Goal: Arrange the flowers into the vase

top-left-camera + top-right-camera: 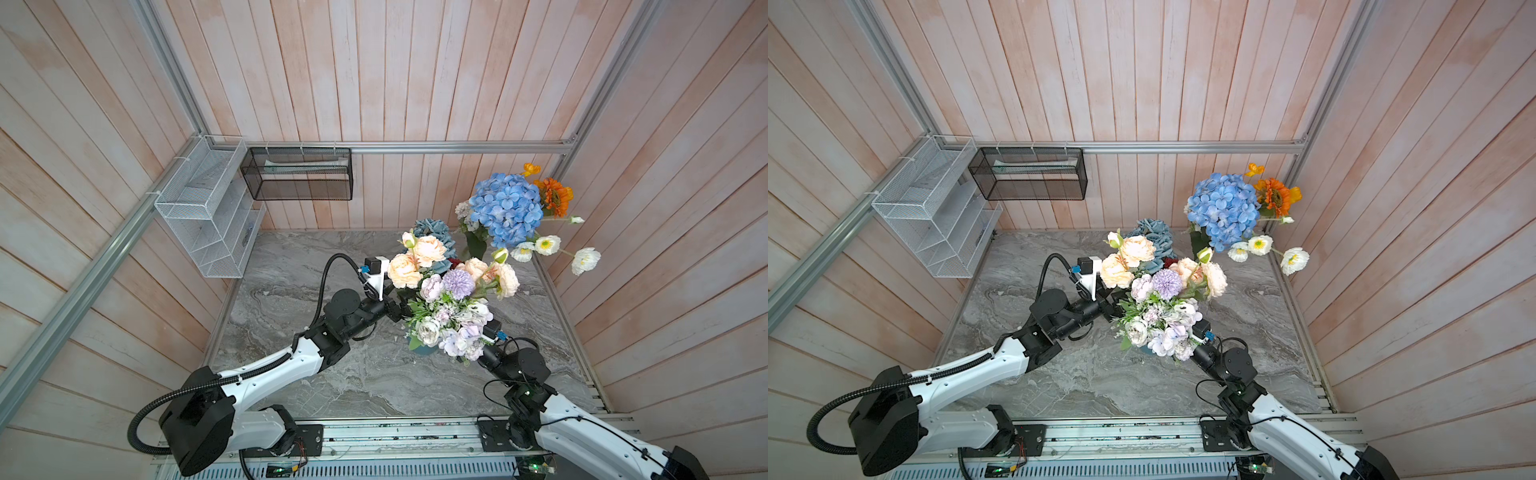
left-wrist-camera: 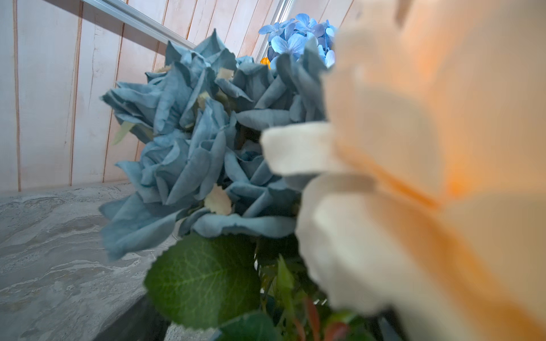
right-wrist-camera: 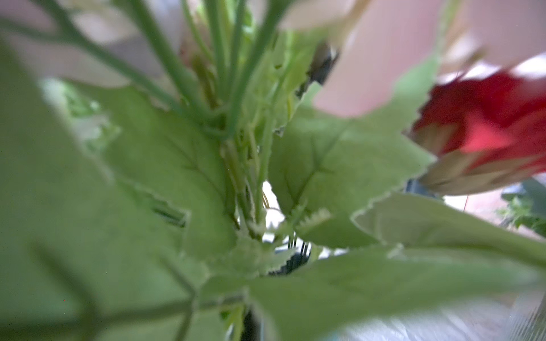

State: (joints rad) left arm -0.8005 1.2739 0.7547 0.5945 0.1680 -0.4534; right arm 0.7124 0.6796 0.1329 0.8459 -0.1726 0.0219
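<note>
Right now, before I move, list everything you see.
hydrangea: one, blue, back right
orange blooms: two, orange, behind hydrangea
poppies: three, white, beside hydrangea
dusty roses: cluster, grey-blue, behind bouquet
peach roses: four, peach, bouquet top
lilac bloom: one, lilac, bouquet centre
pale blooms: several, white-lilac, bouquet front
red bloom: one, red, inside bouquet
vase: one, teal, under bouquet
wire basket: one, white, left wall
mesh basket: one, black, back wall
table: one, grey marble
left pincer: black, bouquet's left edge
right pincer: shut, hidden under blooms
</note>
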